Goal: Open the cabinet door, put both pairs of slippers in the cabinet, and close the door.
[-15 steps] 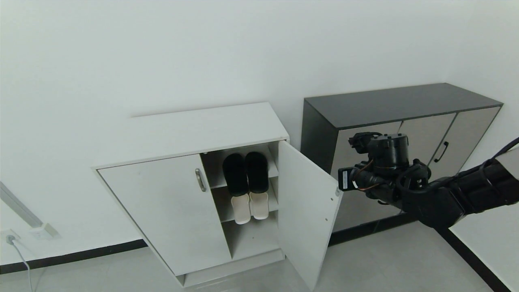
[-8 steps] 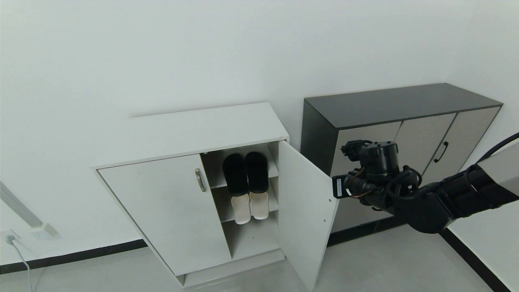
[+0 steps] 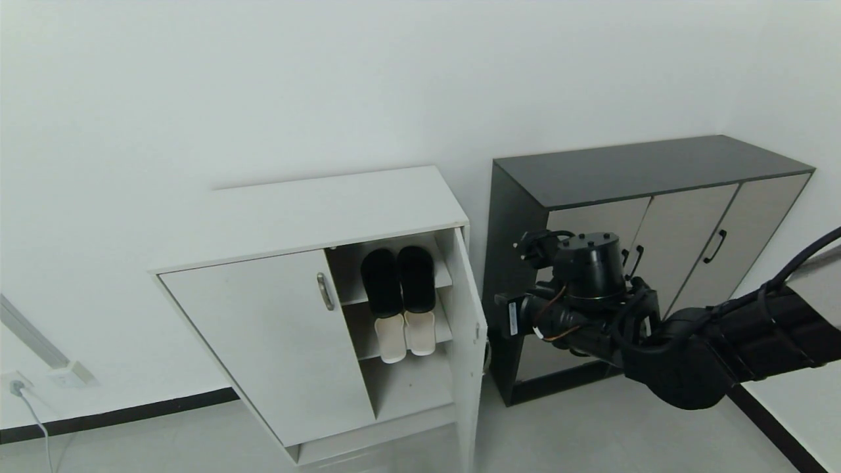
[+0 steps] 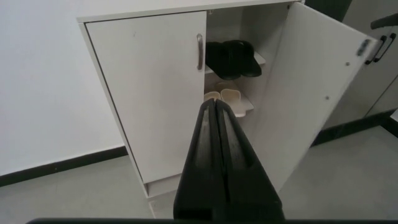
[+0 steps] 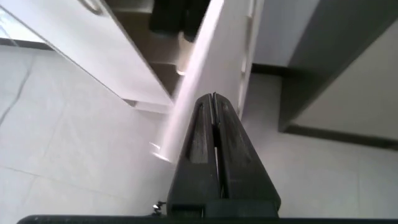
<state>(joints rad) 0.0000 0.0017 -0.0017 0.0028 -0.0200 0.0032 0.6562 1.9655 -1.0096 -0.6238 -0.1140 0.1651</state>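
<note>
The white cabinet [image 3: 328, 210] has its left door shut and its right door [image 3: 470, 315] partly open, seen almost edge-on in the head view. Inside, a black pair of slippers [image 3: 398, 279] lies on the upper shelf and a white pair [image 3: 405, 335] on the shelf below. My right gripper [image 5: 213, 99] is shut, its tips against the outer face of the open door [image 5: 208, 50]. My left gripper [image 4: 215, 107] is shut on nothing and hangs in front of the cabinet, low, apart from the black slippers [image 4: 233, 53] and the open door [image 4: 311, 81].
A dark grey cabinet [image 3: 644, 164] with shut doors stands just right of the white one, close behind my right arm [image 3: 690, 355]. A wall socket with a cable [image 3: 16, 386] is at the lower left. Bare grey floor lies in front of both cabinets.
My right arm has moved left, pushing the right door; the door has swung from wide open to nearly edge-on. The slippers have not moved.
</note>
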